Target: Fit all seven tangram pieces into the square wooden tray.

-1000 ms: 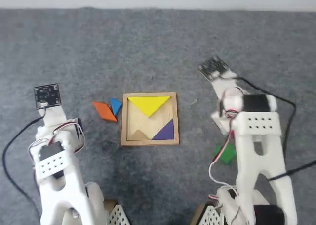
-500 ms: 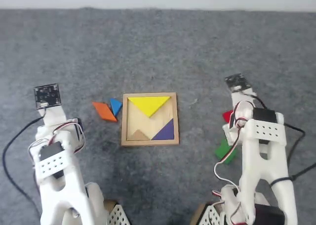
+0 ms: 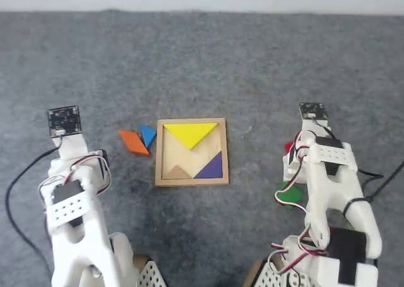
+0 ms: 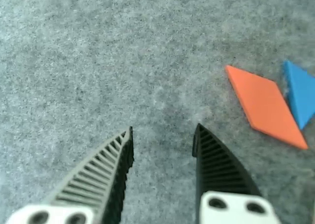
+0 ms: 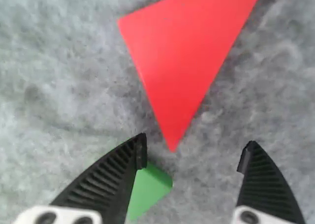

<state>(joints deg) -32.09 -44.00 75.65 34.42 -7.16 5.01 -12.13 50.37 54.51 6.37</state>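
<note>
The tray (image 3: 191, 183) sat mid-carpet with the yellow triangle (image 3: 189, 134) seated along its far edge and the purple triangle (image 3: 211, 167) in the near corner towards the right arm. A pale wood-toned triangle (image 3: 177, 171) showed in the other near corner; whether that was a piece or bare floor could not be told. Much of the floor was uncovered, so the job looked under half done.

Just outside the tray on the left arm's side lay the orange piece (image 3: 133, 142) and blue triangle (image 3: 148, 135), close beside each other. On the other side, well apart from the tray, the red triangle (image 5: 189, 51) and green piece (image 5: 147, 187) lay flat on the carpet (image 3: 208, 60) under the right arm.

The right gripper (image 5: 196, 141) hung low over those two, released, its jaws spread wide and holding nothing. The red triangle's sharp corner pointed into the gap between them, with its broad body beyond the tips. The green piece poked out from under one finger, near that corner. The wide spread probably suited straddling the red triangle, the likely next pick. The fingers seemed to need to go further over it, since only its narrow corner was between them, and the green piece sat close enough to get nudged.

The left gripper (image 4: 164, 129) was also open and empty above bare carpet, with the orange piece near but off to one side. That arm seemed parked clear of the tray.
</note>
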